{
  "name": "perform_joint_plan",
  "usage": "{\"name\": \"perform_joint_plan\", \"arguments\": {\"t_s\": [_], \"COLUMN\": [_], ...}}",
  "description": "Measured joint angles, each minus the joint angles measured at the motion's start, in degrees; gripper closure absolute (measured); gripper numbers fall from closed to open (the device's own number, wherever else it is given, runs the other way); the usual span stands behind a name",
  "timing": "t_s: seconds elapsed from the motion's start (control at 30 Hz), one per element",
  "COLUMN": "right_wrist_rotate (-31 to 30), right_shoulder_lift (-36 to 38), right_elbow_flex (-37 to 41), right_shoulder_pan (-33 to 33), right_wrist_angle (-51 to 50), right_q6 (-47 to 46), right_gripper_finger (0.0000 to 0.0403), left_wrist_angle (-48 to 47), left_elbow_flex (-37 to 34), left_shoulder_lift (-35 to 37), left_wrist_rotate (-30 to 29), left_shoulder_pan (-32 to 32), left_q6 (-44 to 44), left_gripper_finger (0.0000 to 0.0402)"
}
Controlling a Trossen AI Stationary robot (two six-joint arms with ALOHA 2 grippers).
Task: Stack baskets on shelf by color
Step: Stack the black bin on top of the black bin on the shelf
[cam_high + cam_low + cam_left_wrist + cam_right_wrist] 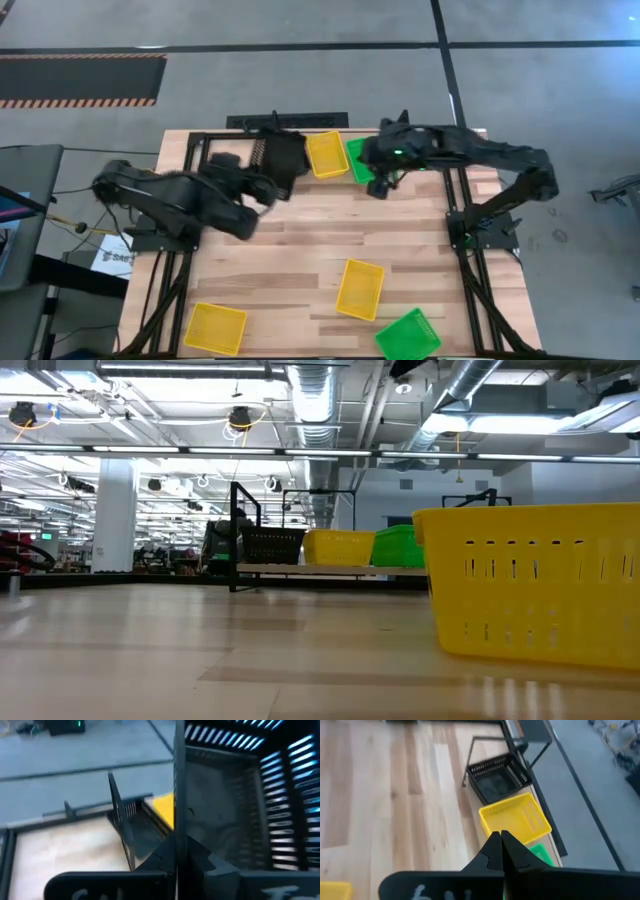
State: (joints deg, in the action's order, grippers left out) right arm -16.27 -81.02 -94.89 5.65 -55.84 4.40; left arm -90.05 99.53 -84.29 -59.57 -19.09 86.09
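At the near left corner of the tabletop (300,225) a yellow basket (216,329) is seen lying loose. The left hand (268,192) is positioned just near of the shelf's left end; its fingers are closed together on the wall of a black basket (235,805), which fills the right half of the left wrist view and is tilted. The shelf (215,140) is set along the far edge of the tabletop. On it, a second black basket (497,776) is seated at the left end, a yellow basket (327,153) in the middle and a green basket (359,160) at the right; in the low view the three are seen abreast, touching or nearly so. Near of centre, another yellow basket (360,289) is lying on the tabletop, and a green basket (408,336) is placed at the near edge just right of it. The right hand (378,186) is held above the green end of the shelf with its fingers pressed together; nothing is gripped between them.
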Motion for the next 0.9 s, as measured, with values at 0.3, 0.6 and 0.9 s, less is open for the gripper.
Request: {"name": "perform_joint_plan", "arguments": {"t_s": [0.3,0.6,0.9], "right_wrist_rotate": [-2.59,18.89,23.78], "right_shoulder_lift": [-11.57,-13.60,-11.03], "right_elbow_flex": [0.00,7.12,17.32], "right_shoulder_pan": [9.66,20.64,28.26], "right_wrist_angle": [-7.82,-2.27,2.61], "right_q6": [-0.57,-3.31,-4.55], "right_gripper_finger": [0.0402,0.0402,0.0403], "left_wrist_angle": [0.01,0.04,0.06], "left_elbow_flex": [-0.02,-0.02,-0.07], "left_shoulder_lift": [6.74,6.75,7.08], "left_wrist_rotate": [-3.83,-3.26,-3.77], "left_shoulder_pan": [0.06,0.06,0.06], "left_q6": [-7.57,-11.99,-12.42], "left_gripper_finger": [0.0401,0.0401,0.0401]}}
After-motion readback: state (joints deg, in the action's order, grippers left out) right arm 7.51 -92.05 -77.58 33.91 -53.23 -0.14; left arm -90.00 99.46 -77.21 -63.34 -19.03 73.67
